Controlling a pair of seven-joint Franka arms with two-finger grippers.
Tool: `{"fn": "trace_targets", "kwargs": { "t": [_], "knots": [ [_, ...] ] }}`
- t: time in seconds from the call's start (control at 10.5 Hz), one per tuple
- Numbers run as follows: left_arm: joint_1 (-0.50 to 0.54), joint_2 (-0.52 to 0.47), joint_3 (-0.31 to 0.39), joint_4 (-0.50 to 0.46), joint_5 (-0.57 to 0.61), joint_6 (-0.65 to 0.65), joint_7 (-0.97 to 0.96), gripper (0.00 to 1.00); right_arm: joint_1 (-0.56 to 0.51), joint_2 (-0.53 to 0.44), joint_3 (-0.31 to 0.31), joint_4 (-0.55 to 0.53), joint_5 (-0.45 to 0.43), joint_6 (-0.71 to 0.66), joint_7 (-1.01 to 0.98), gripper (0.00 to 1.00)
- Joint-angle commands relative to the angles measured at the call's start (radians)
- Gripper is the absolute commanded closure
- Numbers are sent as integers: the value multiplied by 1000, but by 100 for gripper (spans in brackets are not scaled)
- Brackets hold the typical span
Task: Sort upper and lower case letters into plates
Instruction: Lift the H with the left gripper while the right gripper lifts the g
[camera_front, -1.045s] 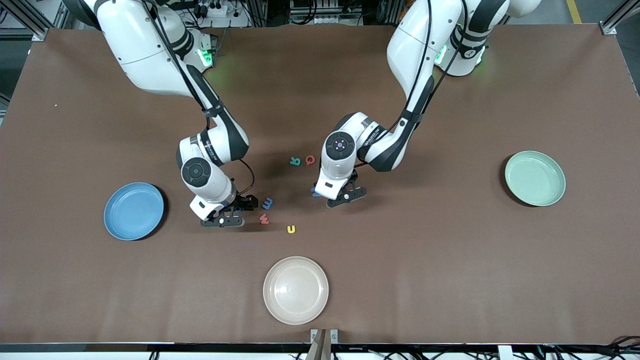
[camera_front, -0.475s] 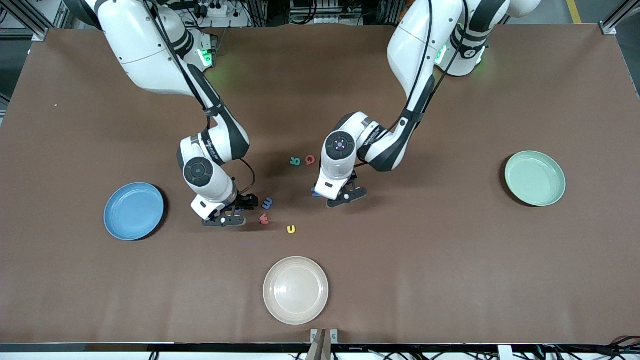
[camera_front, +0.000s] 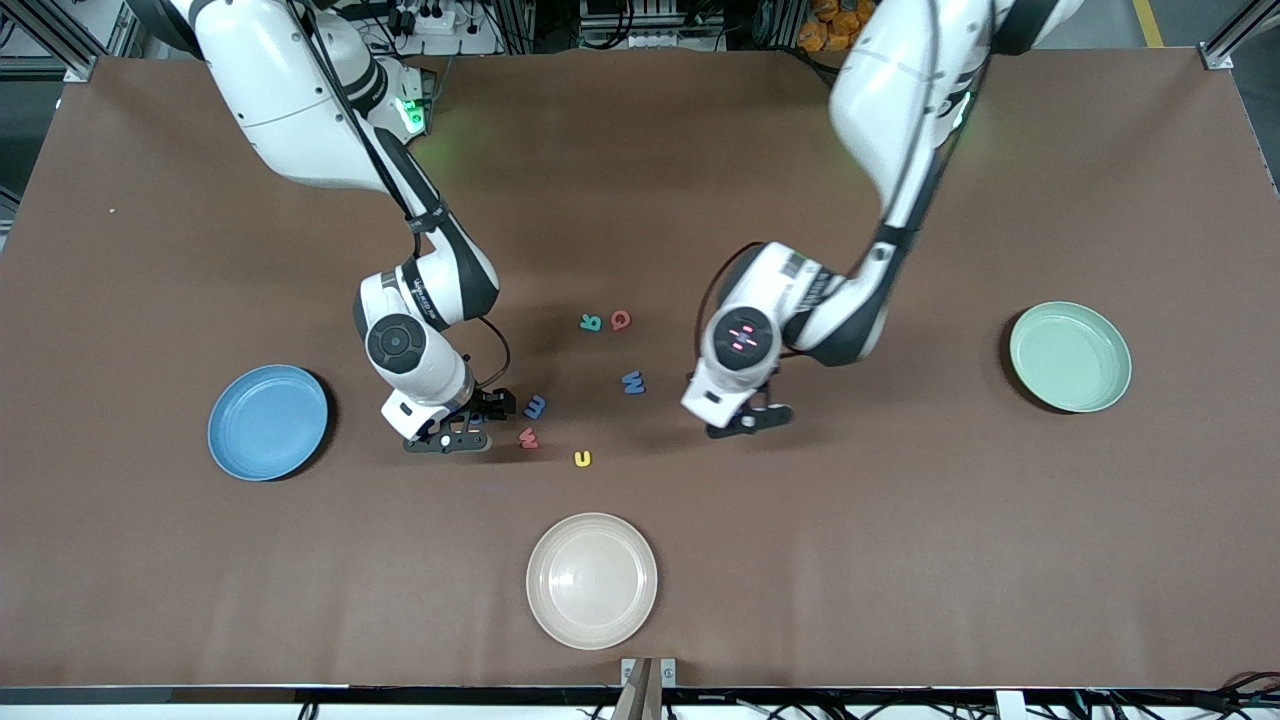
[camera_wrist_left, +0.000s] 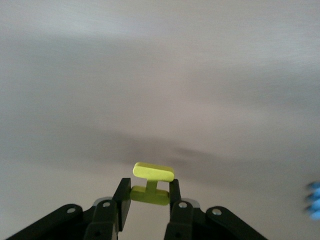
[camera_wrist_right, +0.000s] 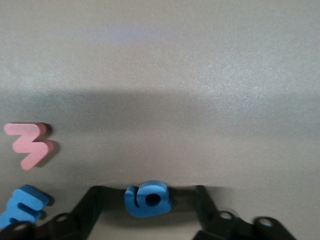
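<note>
Yellow letter (camera_wrist_left: 151, 183) gripped by left hand (camera_wrist_left: 148, 200) | right hand (camera_wrist_right: 150, 202) open around blue letter (camera_wrist_right: 147, 199)

Sky-blue plate (camera_front: 267, 422), mint plate (camera_front: 1070, 357), cream plate (camera_front: 592, 581) (perhaps faintly pink); brown table (camera_front: 900, 560).

A small blue letter (camera_wrist_right: 148, 199) with a round hole sits on the grey worktop (camera_wrist_right: 200, 75) between the two dark fingers (camera_wrist_right: 92, 202) of the right tool (camera_wrist_right: 150, 202), which stand apart on either side of it. A pink letter (camera_wrist_right: 30, 144) and another blue letter (camera_wrist_right: 22, 206) lie nearby.
</note>
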Motion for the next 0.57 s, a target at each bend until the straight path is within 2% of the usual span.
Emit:
{"fn": "trace_targets", "kwargs": {
  "t": [0.0,0.29,0.48],
  "knots": [
    [96,-170,-7,-204,41,-34,208,100,6,-28,-4,-17,-16,-14,12,100],
    [206,-284,-12,-432,256,19,342,100,-3,-54,-6,-17,-16,-27,11,100],
    [315,-341,-12,-572,297,162,452,100,-43,-118,-6,-14,-16,-99,4,100]
  ]
}}
